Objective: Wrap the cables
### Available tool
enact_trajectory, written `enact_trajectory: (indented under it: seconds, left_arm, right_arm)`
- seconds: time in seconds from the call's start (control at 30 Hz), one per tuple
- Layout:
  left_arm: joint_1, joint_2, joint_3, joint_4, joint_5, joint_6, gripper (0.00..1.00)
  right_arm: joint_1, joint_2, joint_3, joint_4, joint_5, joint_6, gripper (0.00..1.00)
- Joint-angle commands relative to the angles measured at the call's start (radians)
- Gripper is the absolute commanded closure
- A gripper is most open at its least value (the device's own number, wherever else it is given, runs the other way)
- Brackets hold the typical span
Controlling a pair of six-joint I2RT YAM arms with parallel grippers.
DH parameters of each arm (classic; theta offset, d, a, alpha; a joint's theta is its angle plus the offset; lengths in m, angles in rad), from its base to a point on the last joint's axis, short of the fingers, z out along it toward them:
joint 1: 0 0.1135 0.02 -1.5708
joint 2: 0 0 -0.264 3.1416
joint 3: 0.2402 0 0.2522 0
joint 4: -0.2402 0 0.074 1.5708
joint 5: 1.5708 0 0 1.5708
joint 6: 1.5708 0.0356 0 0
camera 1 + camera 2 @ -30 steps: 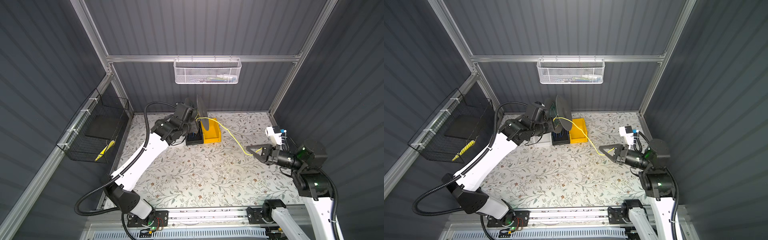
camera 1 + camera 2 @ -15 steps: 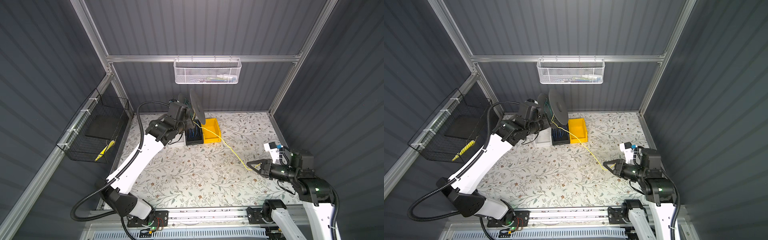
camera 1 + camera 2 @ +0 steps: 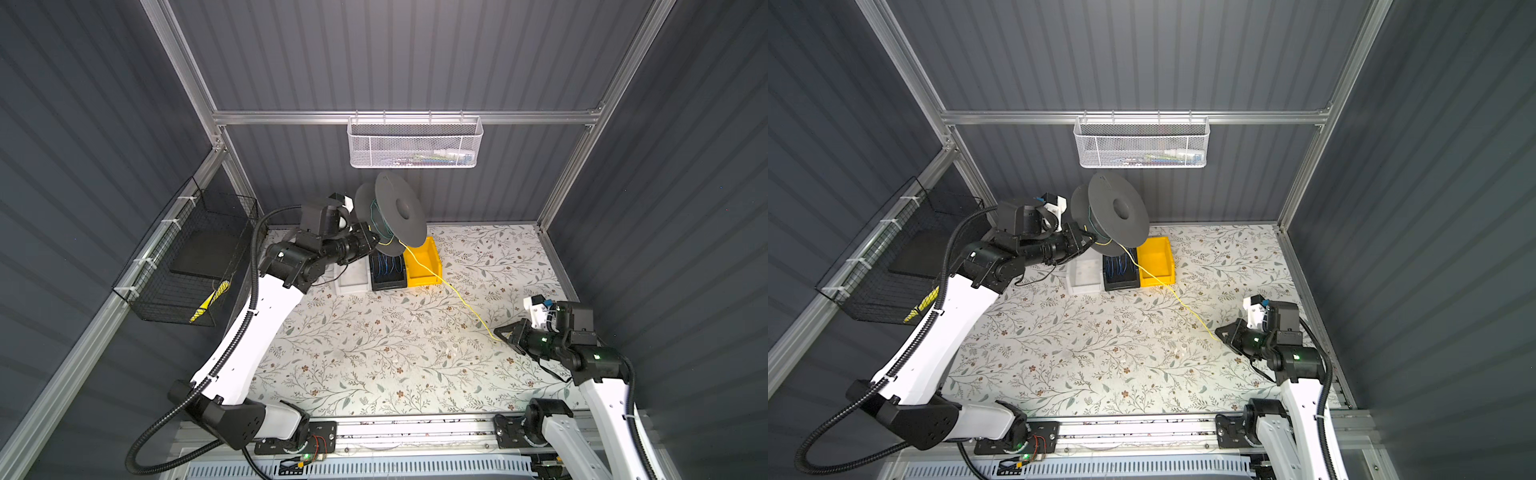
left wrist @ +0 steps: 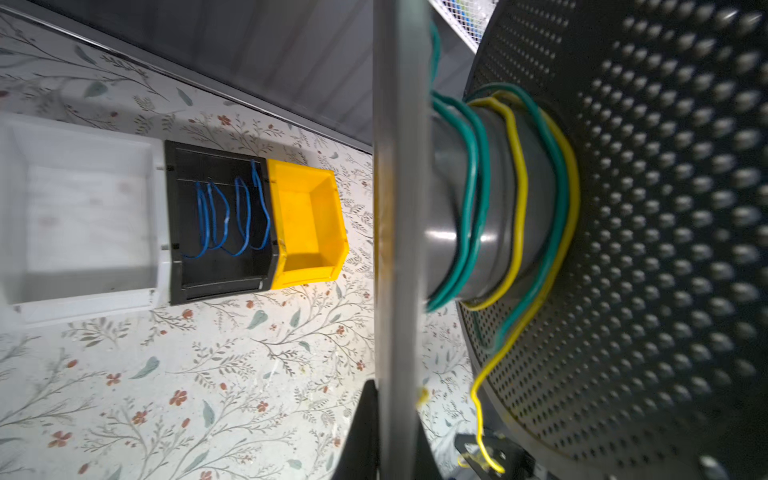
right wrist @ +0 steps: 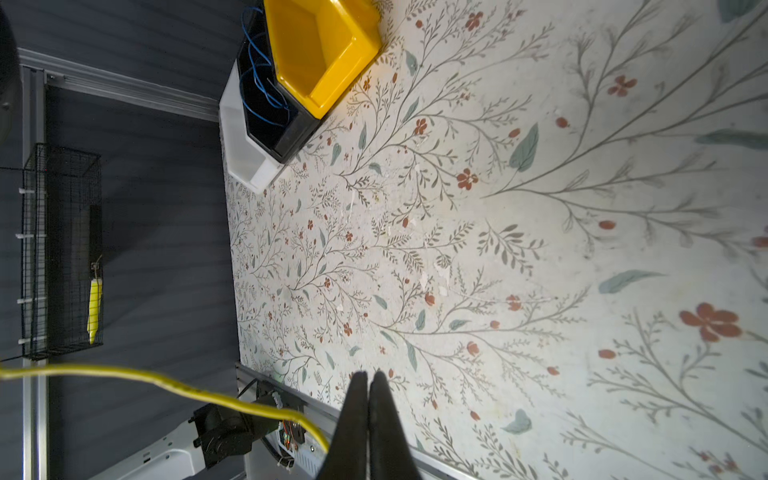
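Note:
A grey spool (image 3: 400,206) (image 3: 1118,208) hangs in the air above the bins at the back. My left gripper (image 3: 371,242) (image 3: 1090,242) (image 4: 392,401) is shut on the edge of one flange. Yellow and green turns lie round the spool's hub (image 4: 494,216). The cable (image 3: 453,291) (image 3: 1180,302) (image 4: 520,183), a thin yellow wire, runs from the hub down across the table. Its end is in my right gripper (image 3: 498,332) (image 3: 1219,332) (image 5: 368,376), low at the right. In the right wrist view the cable (image 5: 166,380) meets the side of the shut fingers.
Three bins stand side by side under the spool: a white bin (image 3: 352,279), a black bin (image 3: 388,272) holding blue wires, and a yellow bin (image 3: 424,262). A white mesh basket (image 3: 414,143) hangs on the back rail. A black wire basket (image 3: 187,266) hangs on the left wall.
My right gripper has drawn the cable's end toward the front of the table. The left arm has turned the spool so that its flange face shows more.

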Motion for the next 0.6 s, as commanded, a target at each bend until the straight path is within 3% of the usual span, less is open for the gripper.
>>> enact_trajectory:
  seconds: [0.0,0.2,0.57]
  left_arm:
    - [0.042,-0.073,0.015,0.207,0.270,-0.036,1.00]
    - [0.073,-0.092,0.012,0.202,0.498,-0.017,1.00]
    - [0.073,-0.156,-0.091,0.018,0.804,0.252,1.00]
  right_arm:
    - [-0.039,0.053,-0.026,0.057,0.052,-0.033,1.00]
    - [-0.123,0.115,-0.001,0.141,0.088,-0.059,1.00]
    - [-0.323,0.325,0.176,0.228,-0.003,-0.083,1.00]
